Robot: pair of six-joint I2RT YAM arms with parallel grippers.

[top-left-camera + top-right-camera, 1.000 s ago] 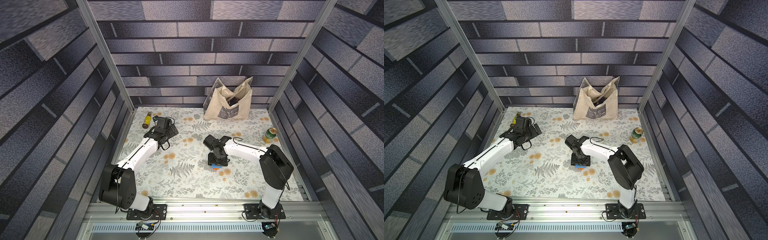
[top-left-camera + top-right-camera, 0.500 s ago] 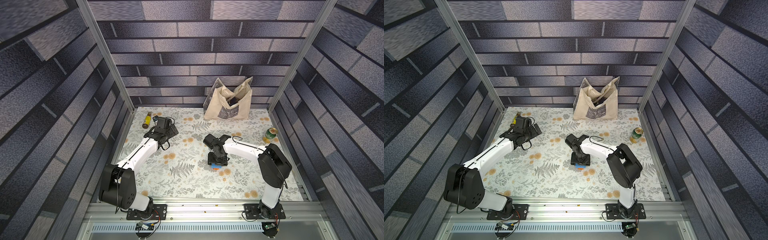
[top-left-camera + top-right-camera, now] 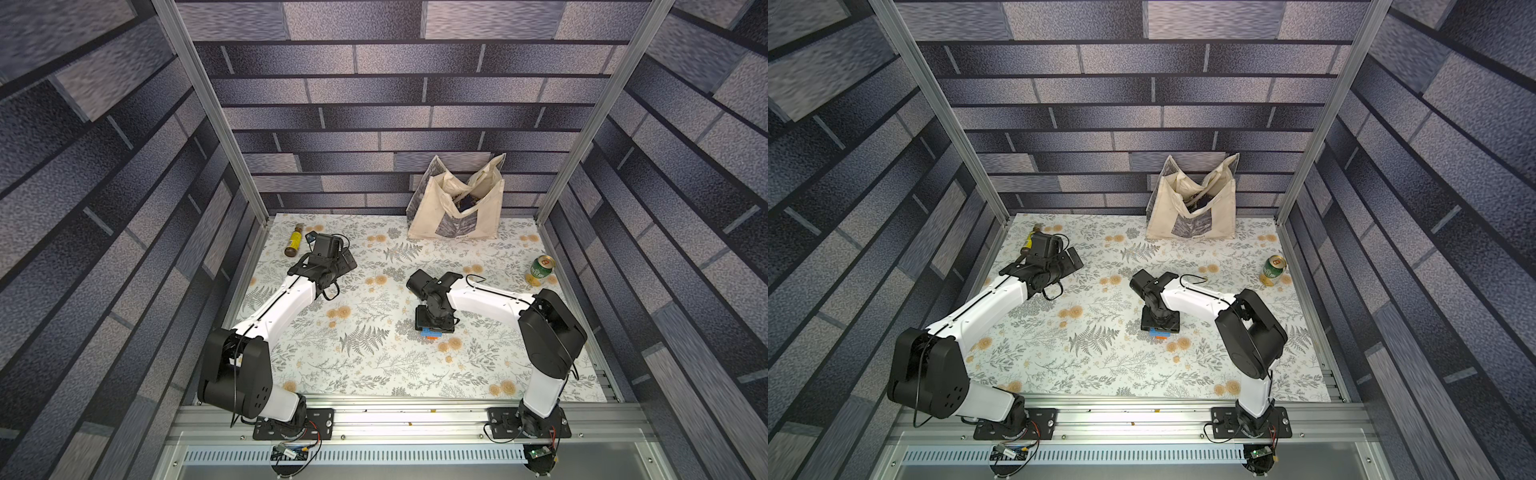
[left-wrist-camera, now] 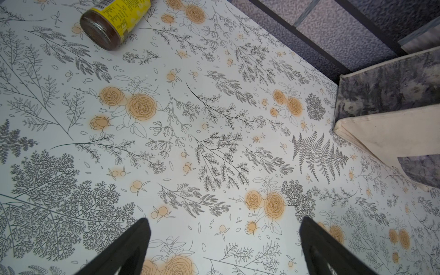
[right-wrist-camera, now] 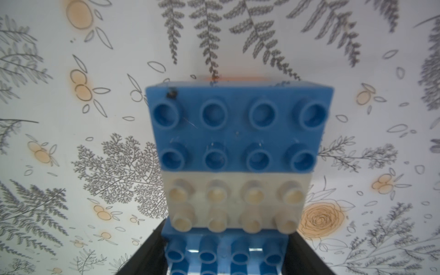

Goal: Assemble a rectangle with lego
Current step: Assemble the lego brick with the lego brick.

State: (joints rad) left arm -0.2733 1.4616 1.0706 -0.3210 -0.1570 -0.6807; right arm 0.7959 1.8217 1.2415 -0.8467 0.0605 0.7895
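The rectangle (image 5: 238, 154) lies on the flowered table, with blue, white and blue studded bands on top and an orange edge just showing beneath. In both top views it is a small blue and orange block (image 3: 432, 333) (image 3: 1160, 333) mostly covered by my right gripper (image 3: 434, 322) (image 3: 1160, 322). My right gripper (image 5: 225, 238) points down, with its jaws shut on the sides of the nearest blue band. My left gripper (image 4: 225, 221) (image 3: 345, 262) hangs open and empty over bare table at the back left, far from the lego.
A brown bottle with a yellow label (image 3: 294, 245) (image 4: 114, 21) lies at the back left, near my left gripper. A cloth bag (image 3: 455, 208) (image 4: 392, 119) stands against the back wall. A green can (image 3: 540, 271) (image 3: 1273, 270) stands at the right edge.
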